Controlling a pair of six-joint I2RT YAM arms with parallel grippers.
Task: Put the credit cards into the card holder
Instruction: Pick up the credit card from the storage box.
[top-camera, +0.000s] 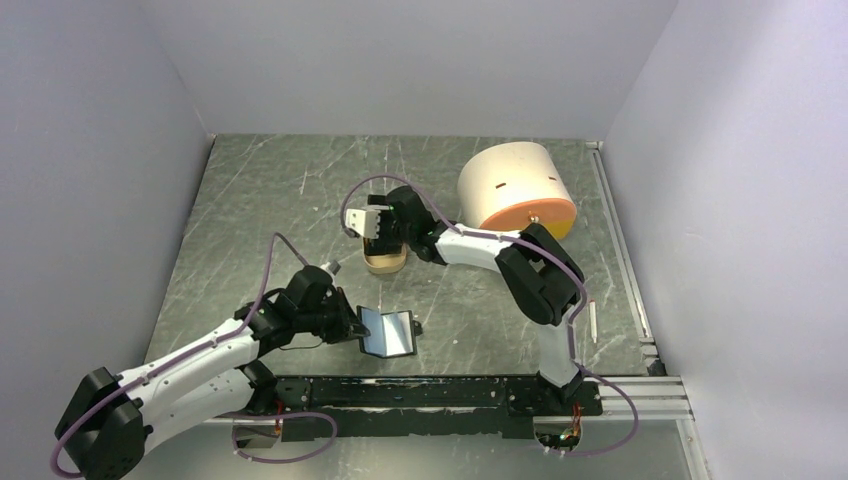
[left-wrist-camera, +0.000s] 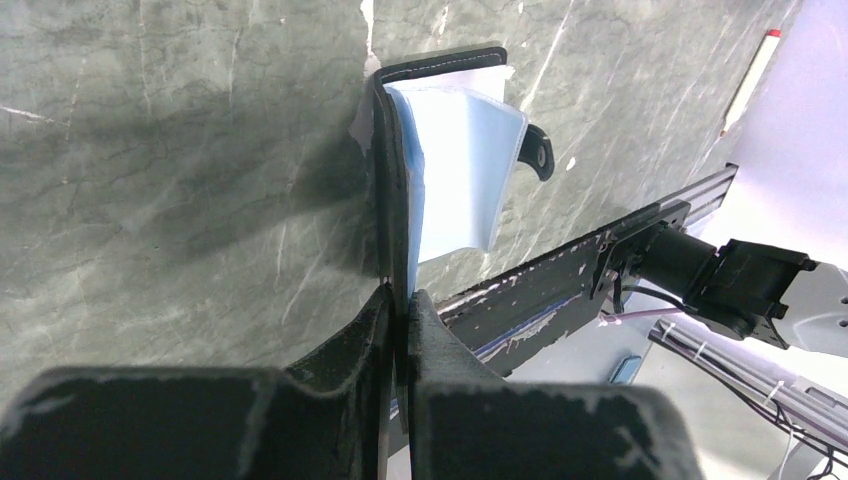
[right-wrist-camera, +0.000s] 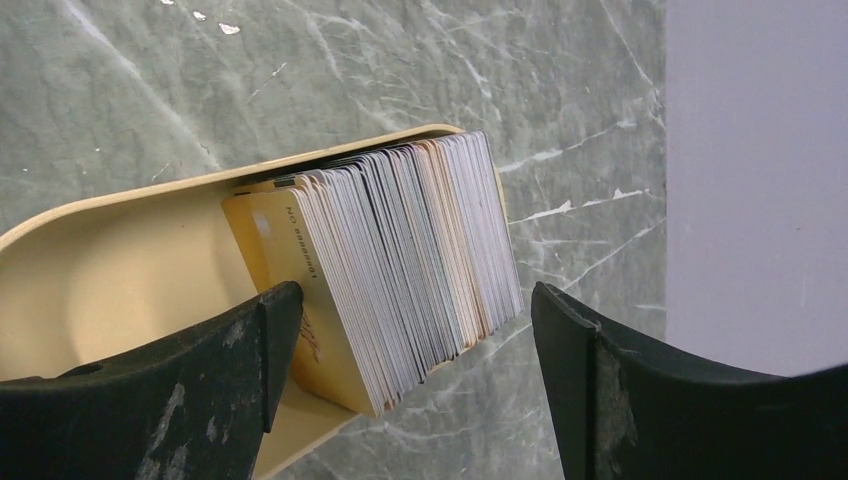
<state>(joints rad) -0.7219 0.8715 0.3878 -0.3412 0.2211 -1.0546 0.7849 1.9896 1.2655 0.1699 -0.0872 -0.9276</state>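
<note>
On the tabletop (top-camera: 260, 200), a little left of the middle of the near edge, the left gripper (top-camera: 352, 327) was clamped on the card holder (top-camera: 390, 333). The left wrist view showed the gripper (left-wrist-camera: 400, 298) with its two fingers pressed together on the edge of the black cover. The card holder (left-wrist-camera: 455, 170) stood open beyond them, and its blue-grey inner pockets bowed away from the cover. The snap tab stuck out on the far side, over the tabletop. Whether the wallet rested on the surface or was lifted just above it could not be told.

Near the middle of the tabletop lay the tan tray (top-camera: 383, 264), with the right gripper (top-camera: 378, 228) hanging over it. From the right wrist camera, the credit cards (right-wrist-camera: 400, 250) stood on edge in one tight stack at one end of the tray (right-wrist-camera: 100, 290). They leaned slightly, with a yellow-orange card at the front and whitish-grey ones behind. The right gripper (right-wrist-camera: 415, 300) was spread wide and held nothing. One finger sat just beside the front card and the other was clear of the back of the stack. Whether the near finger touched the card could not be made out.

Toward the far right corner a big cream-and-orange cylinder (top-camera: 515, 185) lay on its side. A slim white pen (top-camera: 593, 320) lay close to the right edge, and a black rail (top-camera: 430, 392) ran along the near edge.
</note>
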